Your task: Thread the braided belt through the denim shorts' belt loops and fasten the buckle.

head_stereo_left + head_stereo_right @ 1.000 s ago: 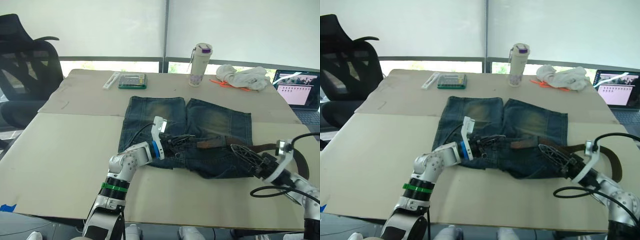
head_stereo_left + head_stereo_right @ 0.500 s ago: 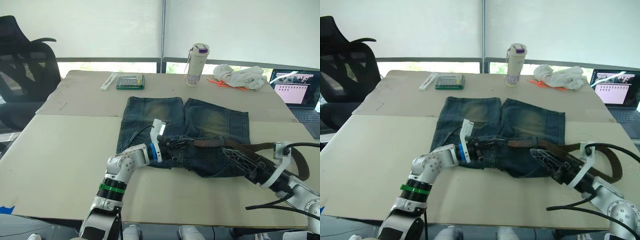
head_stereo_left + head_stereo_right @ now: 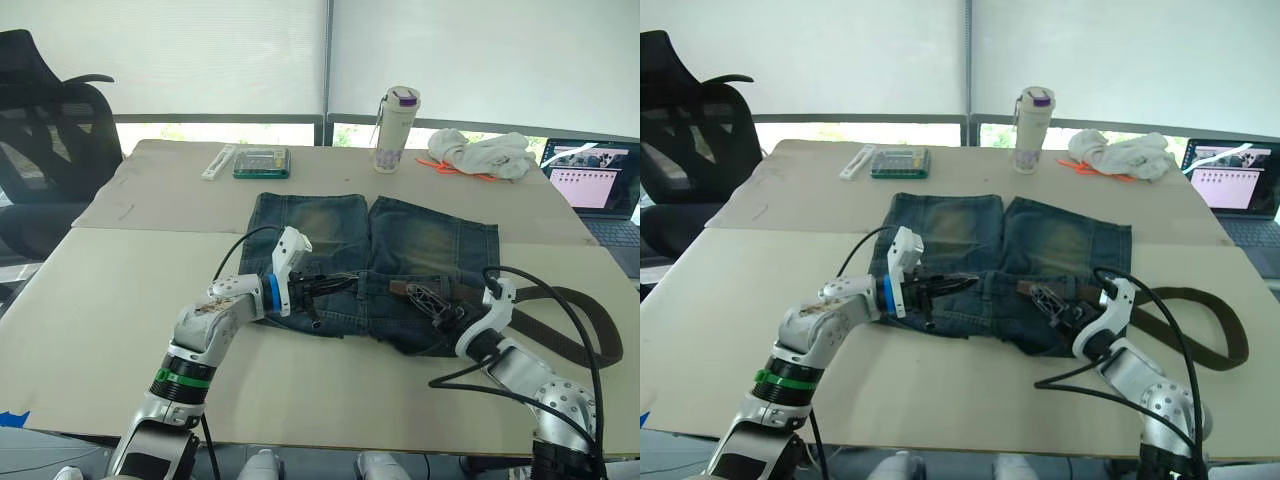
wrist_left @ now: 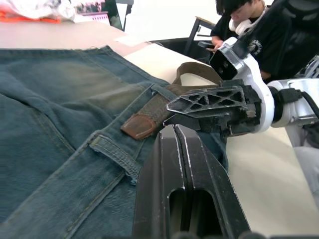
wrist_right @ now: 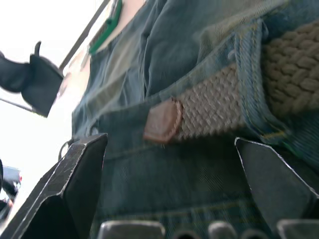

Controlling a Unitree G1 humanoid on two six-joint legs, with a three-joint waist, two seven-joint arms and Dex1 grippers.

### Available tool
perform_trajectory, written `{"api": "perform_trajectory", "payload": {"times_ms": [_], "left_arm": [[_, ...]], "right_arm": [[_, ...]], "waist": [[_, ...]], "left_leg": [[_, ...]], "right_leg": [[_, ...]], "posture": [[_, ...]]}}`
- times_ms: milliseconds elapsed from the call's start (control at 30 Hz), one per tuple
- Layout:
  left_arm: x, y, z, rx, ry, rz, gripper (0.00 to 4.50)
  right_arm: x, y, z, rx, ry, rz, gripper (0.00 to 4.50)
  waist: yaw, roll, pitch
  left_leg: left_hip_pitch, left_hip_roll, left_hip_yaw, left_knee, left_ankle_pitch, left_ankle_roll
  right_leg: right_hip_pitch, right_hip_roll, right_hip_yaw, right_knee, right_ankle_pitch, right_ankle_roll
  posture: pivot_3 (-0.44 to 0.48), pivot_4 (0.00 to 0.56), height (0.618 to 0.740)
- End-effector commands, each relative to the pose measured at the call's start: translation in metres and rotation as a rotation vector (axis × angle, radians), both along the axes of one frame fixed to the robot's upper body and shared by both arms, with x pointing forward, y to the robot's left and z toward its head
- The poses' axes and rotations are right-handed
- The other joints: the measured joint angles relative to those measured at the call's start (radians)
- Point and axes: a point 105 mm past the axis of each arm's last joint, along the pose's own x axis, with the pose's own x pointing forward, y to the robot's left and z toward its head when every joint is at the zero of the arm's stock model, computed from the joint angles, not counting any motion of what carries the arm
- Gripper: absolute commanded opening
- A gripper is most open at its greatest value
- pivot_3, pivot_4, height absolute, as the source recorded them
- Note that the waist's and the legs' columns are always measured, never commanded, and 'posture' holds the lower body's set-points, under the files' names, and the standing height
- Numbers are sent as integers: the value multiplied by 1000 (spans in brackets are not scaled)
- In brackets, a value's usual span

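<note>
Threading is partly done: braided belt passes one belt loop, its leather tip lying mid-waistband on the denim shorts at table centre. Right gripper fingers gape, empty; left gripper fingers closed, empty. Recommendation: grasp the tip squarely and feed flat toward the next loop.

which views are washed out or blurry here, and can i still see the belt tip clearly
Eye views: bright window glare behind the bottle, table evenly lit, belt tip small. Left wrist view: background readable, with a seated person, the leather tip of the braided belt sharp, the left tool soft up close. Right wrist view: white sky glare in one corner, its fingers blurred, the braid readable.
</note>
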Motion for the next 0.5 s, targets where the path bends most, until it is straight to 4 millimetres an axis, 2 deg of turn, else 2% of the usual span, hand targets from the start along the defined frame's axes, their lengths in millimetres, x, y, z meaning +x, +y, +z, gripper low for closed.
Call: {"api": "perform_trajectory", "payload": {"times_ms": [33,200,433,500], "left_arm": [[-6,6,16,0,-87,-13,0],[-7,9,20,1,-103,-11,0],[-11,11,22,18,-129,-37,0],[-11,13,21,28,-132,-35,0]], "right_arm": [[8,-12,11,55,5,-161,4236],[8,6,23,84,-20,-128,2608],[8,10,26,46,-39,-127,166],[8,9,27,30,-44,-128,57]], "waist": [[0,0,0],[1,0,0],[-1,0,0],[-1,0,0]], "left_leg": [[0,0,0,0,0,0],[-1,-1,0,0,0,0],[-1,0,0,0,0,0],[0,0,0,0,0,0]], "right_leg": [[0,0,0,0,0,0],[0,-1,0,-1,0,0],[0,0,0,0,0,0],[0,0,0,0,0,0]], "posture": [[0,150,737],[0,150,737],[0,150,737],[0,150,737]]}}
